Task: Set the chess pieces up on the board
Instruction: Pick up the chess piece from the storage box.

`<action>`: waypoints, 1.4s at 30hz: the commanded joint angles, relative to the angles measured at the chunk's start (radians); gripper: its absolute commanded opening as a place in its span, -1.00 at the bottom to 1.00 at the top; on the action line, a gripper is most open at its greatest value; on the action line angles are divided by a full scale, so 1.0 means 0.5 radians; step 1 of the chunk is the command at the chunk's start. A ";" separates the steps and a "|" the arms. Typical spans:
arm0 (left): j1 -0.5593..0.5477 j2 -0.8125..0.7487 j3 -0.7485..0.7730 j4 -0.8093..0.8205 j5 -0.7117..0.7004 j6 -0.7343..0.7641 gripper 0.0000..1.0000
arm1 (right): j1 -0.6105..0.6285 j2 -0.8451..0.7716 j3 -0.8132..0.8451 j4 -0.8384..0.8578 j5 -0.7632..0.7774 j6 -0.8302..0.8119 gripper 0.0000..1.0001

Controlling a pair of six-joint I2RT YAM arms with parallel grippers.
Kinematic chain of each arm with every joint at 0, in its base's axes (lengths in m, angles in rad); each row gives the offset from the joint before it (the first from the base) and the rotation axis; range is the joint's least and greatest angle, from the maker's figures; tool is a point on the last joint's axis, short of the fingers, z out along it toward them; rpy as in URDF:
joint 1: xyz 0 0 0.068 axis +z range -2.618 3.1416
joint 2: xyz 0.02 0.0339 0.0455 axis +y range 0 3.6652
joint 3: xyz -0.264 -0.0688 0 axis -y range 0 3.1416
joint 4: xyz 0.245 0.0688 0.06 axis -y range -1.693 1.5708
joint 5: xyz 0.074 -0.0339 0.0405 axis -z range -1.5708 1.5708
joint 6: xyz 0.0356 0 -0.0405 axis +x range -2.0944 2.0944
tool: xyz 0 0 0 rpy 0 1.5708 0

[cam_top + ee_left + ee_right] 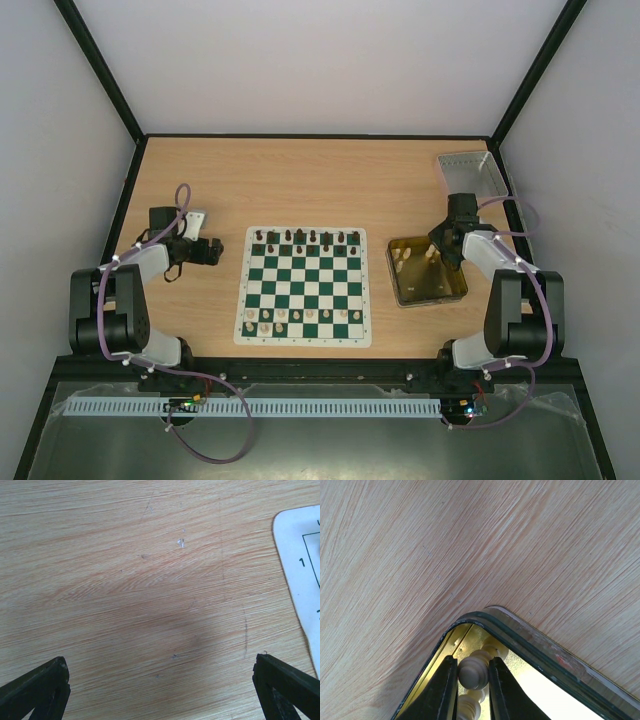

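Right gripper (pixel 473 666) is down in the gold tin (pixel 430 297), clamped on a cream chess piece (pixel 474 672). Left gripper (pixel 160 665) hangs spread wide over the table (pixel 150 580), just beside the board (pixel 305 285), which lies between the two arms.

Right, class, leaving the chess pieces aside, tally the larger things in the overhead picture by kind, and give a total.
Chessboard: 1
Gold tin: 1
Grey tray: 1
Robot arms: 2, left arm and right arm
Total: 5
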 commanded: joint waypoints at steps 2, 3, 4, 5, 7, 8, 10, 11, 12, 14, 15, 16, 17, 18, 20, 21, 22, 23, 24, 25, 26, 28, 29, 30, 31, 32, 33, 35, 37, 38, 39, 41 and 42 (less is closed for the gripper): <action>-0.010 0.021 0.037 -0.016 0.031 0.014 0.99 | -0.013 0.045 -0.036 -0.012 0.043 -0.001 -0.74; -0.009 0.021 0.038 -0.016 0.031 0.014 0.99 | -0.013 0.050 -0.038 -0.010 0.046 0.000 -0.74; -0.010 0.021 0.039 -0.016 0.029 0.014 0.99 | -0.013 0.050 -0.043 -0.004 0.046 -0.002 -0.74; -0.009 0.021 0.038 -0.016 0.030 0.014 0.99 | -0.013 0.053 -0.047 -0.001 0.039 -0.006 -0.72; -0.009 0.018 0.038 -0.015 0.030 0.014 0.99 | -0.013 0.071 -0.040 -0.006 0.034 -0.010 -0.63; -0.009 0.017 0.039 -0.016 0.030 0.014 0.99 | -0.013 0.075 -0.039 -0.012 0.033 -0.012 -0.56; -0.009 0.020 0.037 -0.014 0.031 0.014 0.99 | -0.013 0.086 -0.036 -0.013 0.025 -0.014 -0.49; -0.010 0.021 0.038 -0.016 0.031 0.014 0.99 | -0.013 0.087 -0.037 -0.009 0.027 -0.014 -0.47; -0.009 0.021 0.038 -0.016 0.031 0.014 0.99 | -0.013 0.089 -0.037 -0.010 0.029 -0.016 -0.46; -0.009 0.021 0.036 -0.016 0.030 0.014 0.99 | -0.013 0.095 -0.036 -0.006 0.033 -0.016 -0.46; -0.009 0.022 0.038 -0.016 0.030 0.014 0.99 | -0.013 0.097 -0.036 -0.004 0.036 -0.015 -0.46; -0.010 0.023 0.039 -0.016 0.029 0.016 0.99 | -0.013 0.098 -0.036 -0.002 0.037 -0.014 -0.49; -0.008 0.024 0.039 -0.017 0.029 0.015 0.99 | -0.013 0.097 -0.033 -0.004 0.039 -0.015 -0.51; -0.009 0.024 0.039 -0.016 0.031 0.014 0.99 | -0.013 0.092 -0.030 -0.008 0.047 -0.011 -0.54; -0.009 0.025 0.040 -0.016 0.031 0.015 0.99 | -0.013 0.073 -0.027 -0.012 0.062 -0.003 -0.59; -0.009 0.029 0.041 -0.016 0.031 0.014 0.99 | -0.013 0.063 -0.022 -0.019 0.073 -0.003 -0.61; -0.009 0.029 0.042 -0.018 0.031 0.014 0.99 | -0.013 0.052 -0.021 -0.025 0.080 0.000 -0.63; -0.009 0.030 0.042 -0.019 0.029 0.014 0.99 | -0.013 0.041 -0.018 -0.028 0.085 0.001 -0.64; -0.009 0.030 0.042 -0.019 0.029 0.014 0.99 | -0.013 0.028 -0.017 -0.029 0.090 0.002 -0.65; -0.009 0.030 0.044 -0.018 0.031 0.014 0.99 | -0.013 0.026 -0.017 -0.035 0.101 -0.001 -0.65; -0.009 0.030 0.045 -0.019 0.028 0.014 0.99 | -0.013 0.026 -0.015 -0.038 0.113 0.001 -0.66; -0.009 0.030 0.043 -0.019 0.031 0.014 0.99 | -0.013 0.029 -0.014 -0.042 0.125 -0.002 -0.69; -0.009 0.030 0.043 -0.018 0.030 0.014 0.99 | -0.013 0.029 -0.013 -0.042 0.126 -0.002 -0.69; -0.009 0.031 0.045 -0.018 0.031 0.014 0.99 | -0.013 0.027 -0.011 -0.045 0.128 0.003 -0.70; -0.010 0.029 0.044 -0.017 0.030 0.014 0.99 | -0.013 0.022 -0.008 -0.045 0.131 0.006 -0.70; -0.009 0.027 0.040 -0.018 0.031 0.014 0.99 | -0.013 0.011 -0.007 -0.048 0.137 0.008 -0.70; -0.009 0.027 0.042 -0.016 0.030 0.014 0.99 | -0.013 0.001 -0.002 -0.045 0.143 0.010 -0.70; -0.009 0.028 0.041 -0.017 0.031 0.016 0.99 | -0.013 -0.017 0.005 -0.053 0.143 0.013 -0.70; -0.009 0.030 0.043 -0.017 0.030 0.014 0.99 | -0.013 -0.033 0.013 -0.055 0.125 0.018 -0.71; -0.009 0.030 0.044 -0.019 0.034 0.014 0.99 | -0.013 -0.043 0.011 -0.055 0.118 0.024 -0.71; -0.009 0.031 0.042 -0.019 0.034 0.018 0.99 | -0.013 -0.056 0.014 -0.056 0.113 0.029 -0.71; -0.009 0.030 0.043 -0.019 0.034 0.018 0.99 | -0.013 -0.092 0.014 -0.060 0.100 0.036 -0.72; -0.009 0.032 0.045 -0.019 0.034 0.018 0.99 | -0.013 -0.115 0.018 -0.065 0.096 0.038 -0.72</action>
